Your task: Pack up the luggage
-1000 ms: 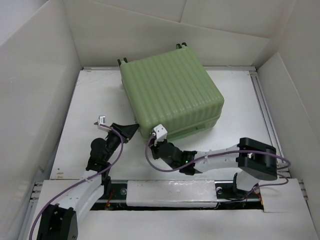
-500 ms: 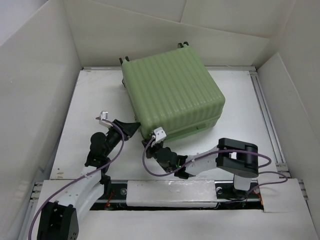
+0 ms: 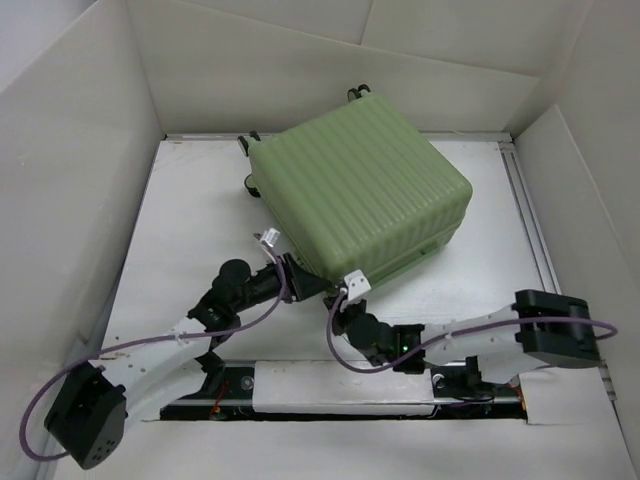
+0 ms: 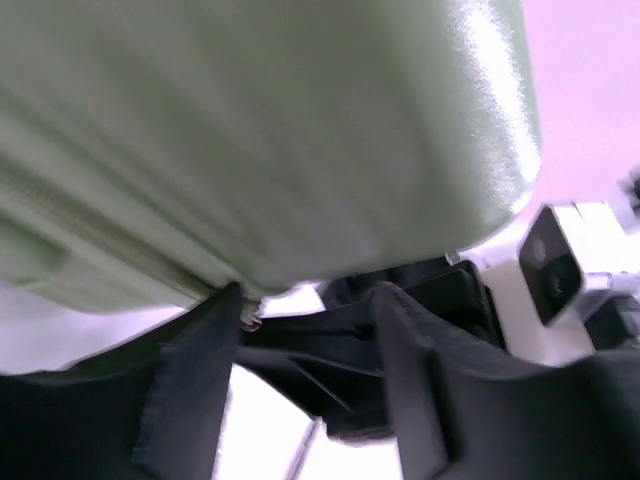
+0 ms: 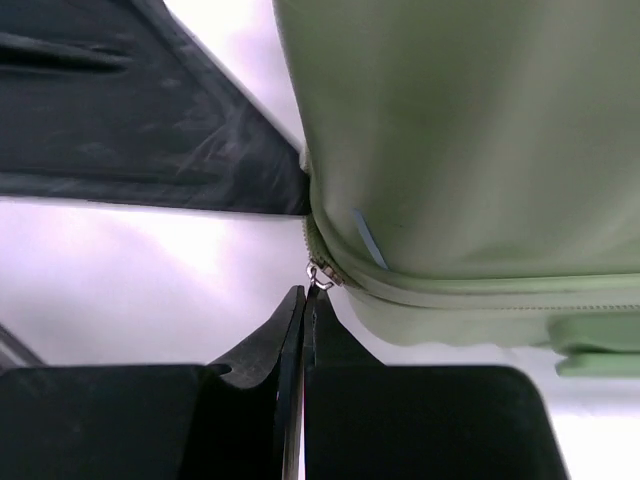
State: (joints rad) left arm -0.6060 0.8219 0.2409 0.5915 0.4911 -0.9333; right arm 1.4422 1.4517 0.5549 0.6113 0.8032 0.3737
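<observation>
**Zip-up stage at the near corner**

Finds the luggage (image 3: 360,190) swung round and shoved slightly farther to the right than a second ago, with both arms stretched after it. Lies closed on the table (image 3: 190,200), wheels (image 3: 247,147) on its far-left side.

Looks like the closing step. Appears to pinch the zipper pull (image 5: 318,274) at the luggage's near corner between the right fingers (image 5: 288,335), which are pressed together. Keeps the left fingers (image 4: 195,380) spread apart just beside that corner, one tip touching the shell's lower edge.

Calls next for opening the right fingers to let go of the pull, then moving both arms away from the corner.

Leaves bare table on the luggage's left and near sides for sweeping an arm. Offers little room behind it, close to the back wall (image 3: 330,80), and a narrower strip on its right.
</observation>
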